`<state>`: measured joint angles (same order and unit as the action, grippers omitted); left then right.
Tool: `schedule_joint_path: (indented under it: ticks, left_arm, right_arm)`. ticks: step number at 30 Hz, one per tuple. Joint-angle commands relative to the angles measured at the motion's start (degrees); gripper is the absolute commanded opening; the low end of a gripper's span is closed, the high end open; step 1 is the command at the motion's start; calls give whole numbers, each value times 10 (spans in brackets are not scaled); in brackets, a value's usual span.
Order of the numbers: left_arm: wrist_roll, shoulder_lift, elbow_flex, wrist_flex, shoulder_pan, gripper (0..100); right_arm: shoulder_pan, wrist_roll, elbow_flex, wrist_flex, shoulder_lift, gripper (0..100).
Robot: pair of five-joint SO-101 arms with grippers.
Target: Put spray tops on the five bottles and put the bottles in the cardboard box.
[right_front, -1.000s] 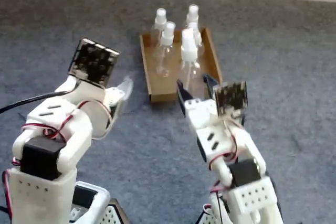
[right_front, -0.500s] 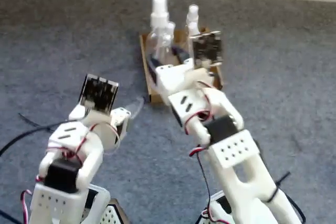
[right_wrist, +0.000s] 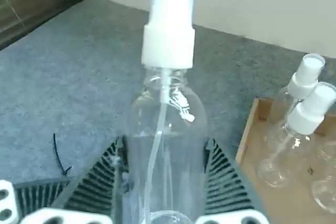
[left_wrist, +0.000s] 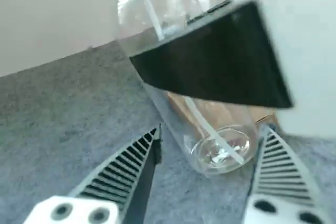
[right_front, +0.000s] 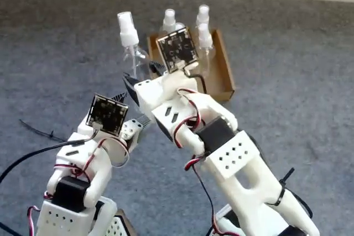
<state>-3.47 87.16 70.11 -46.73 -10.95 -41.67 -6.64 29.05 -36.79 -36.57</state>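
The bottle (right_wrist: 167, 124), its spray top (right_wrist: 169, 40) sitting on the neck, hangs upright just outside the cardboard box (right_front: 225, 67), off the wall that faces the left arm. It is pinched around its middle by the fingers of the right gripper (right_wrist: 165, 145). The left gripper (left_wrist: 212, 132) sits below it and farther from the box, fingers spread wide to either side of the bottle's base and touching nothing. This looks like a hand-over, or a bracing grip so the top can be tightened. To do it well, the left fingers should close squarely on the lower body, under the right's black finger, with the base centred between them. The clear wall is smooth and round, so an off-centre pinch would likely push it sideways. The right should twist or let go only once that lower hold is firm, and the bottle should stay vertical. The other bottles (right_front: 204, 40) stand capped in the box's far half. Whether the held top is screwed home or only resting cannot be told, since its collar covers the thread. The right arm's camera board (right_front: 177, 50) covers part of the box, so three tops show there and a fourth may be behind it. The base probably hangs clear of the counter (right_front: 287, 37), though that gap is hard to judge.
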Motion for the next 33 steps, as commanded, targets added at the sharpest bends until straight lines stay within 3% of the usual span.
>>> schedule_joint_path:
  ticks: [1, 14, 23, 28, 33]
  left_arm:
    - [-4, -8, -3, 18, 43, 266]
    - [-5, -9, 28, 54, 60, 266]
    - [-5, -4, 31, 51, 80, 266]
    - [-5, -4, 33, 51, 81, 266]
    - [-5, -4, 33, 51, 81, 266]
  right_arm:
    - [-7, -5, -62, -59, -6, 3]
    - [-4, -2, -57, -73, -75, 3]
    - [85, 11, -58, -90, -81, 3]
    - [170, 61, -36, -21, -76, 3]
    - [212, 62, 143, 161, -77, 3]
